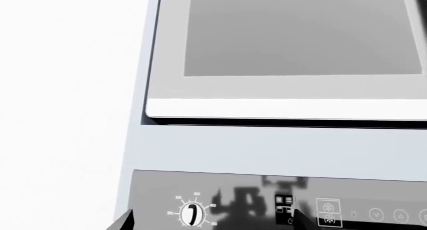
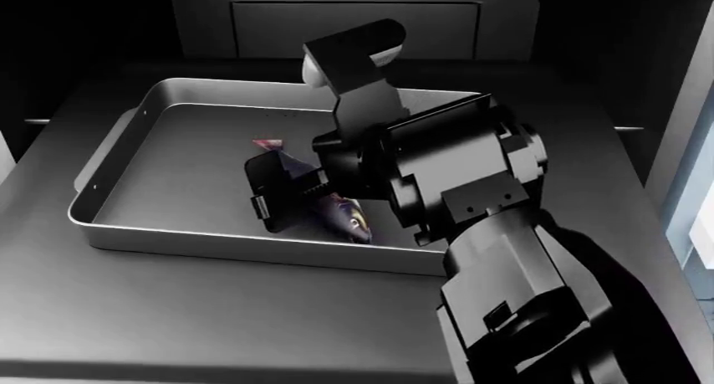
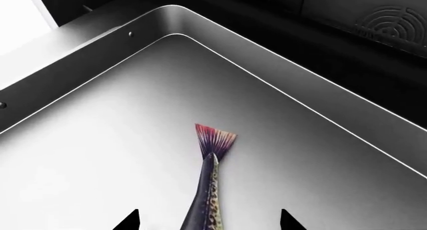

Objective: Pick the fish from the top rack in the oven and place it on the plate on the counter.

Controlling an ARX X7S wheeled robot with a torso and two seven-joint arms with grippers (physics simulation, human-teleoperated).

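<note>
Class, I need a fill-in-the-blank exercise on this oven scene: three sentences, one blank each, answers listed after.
1. The fish lies inside the grey baking ____.
2. In the right wrist view, the fish's tail points toward a ____ of the tray.
3. The ____ gripper has its fingertips either side of the fish.

Missing words: tray; corner; right

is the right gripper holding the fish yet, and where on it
Not yet, it seems. The right gripper is open, its fingertips either side of the fish at mid-body, tail free. The fish lies in the tray. Contact cannot be told.
</note>
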